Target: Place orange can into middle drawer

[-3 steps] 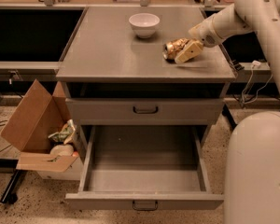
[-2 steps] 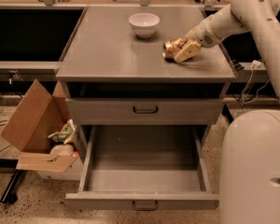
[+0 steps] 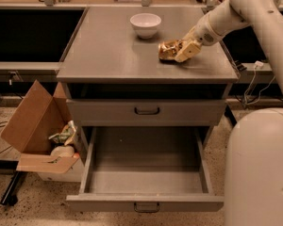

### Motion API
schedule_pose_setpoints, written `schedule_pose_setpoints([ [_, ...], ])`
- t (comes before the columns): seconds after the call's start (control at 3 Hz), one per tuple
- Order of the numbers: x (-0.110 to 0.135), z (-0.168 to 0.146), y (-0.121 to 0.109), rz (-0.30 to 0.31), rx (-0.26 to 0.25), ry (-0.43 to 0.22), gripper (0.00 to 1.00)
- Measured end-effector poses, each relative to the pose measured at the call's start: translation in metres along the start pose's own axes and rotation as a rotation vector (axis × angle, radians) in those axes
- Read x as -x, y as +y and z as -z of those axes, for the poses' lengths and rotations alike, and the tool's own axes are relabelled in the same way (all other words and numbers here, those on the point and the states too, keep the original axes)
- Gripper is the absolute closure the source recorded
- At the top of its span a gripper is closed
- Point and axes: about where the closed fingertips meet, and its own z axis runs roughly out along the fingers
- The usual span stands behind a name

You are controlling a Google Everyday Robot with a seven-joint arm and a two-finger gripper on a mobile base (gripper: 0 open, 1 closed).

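The orange can (image 3: 166, 50), shiny gold-orange and creased, is at the right part of the grey cabinet top (image 3: 108, 55), lying sideways and touching or just above it. My gripper (image 3: 178, 51) comes in from the right on the white arm and is shut on the can's right end. The middle drawer (image 3: 146, 173) is pulled wide open at the front of the cabinet, below a closed drawer (image 3: 146, 111). Its flat bottom is bare. Its front panel carries a small dark loop handle (image 3: 146, 206).
A white bowl (image 3: 145, 24) stands on the cabinet top to the left of and behind the can. An open cardboard box (image 3: 35, 126) with rubbish stands on the floor to the left of the open drawer. My white base (image 3: 259, 168) fills the lower right.
My gripper has moved a little to the left over the cabinet top with the orange can in it. The drawer and bowl have not moved.
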Motion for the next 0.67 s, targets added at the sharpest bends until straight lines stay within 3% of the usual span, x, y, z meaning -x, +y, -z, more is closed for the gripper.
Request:
schedule_pose_setpoints([
  [0.33,0.016,0.024,0.028,0.017,0.033,-0.046,1.0],
  [0.67,0.023,0.044,0.067,-0.021,0.077,-0.107,1.0],
])
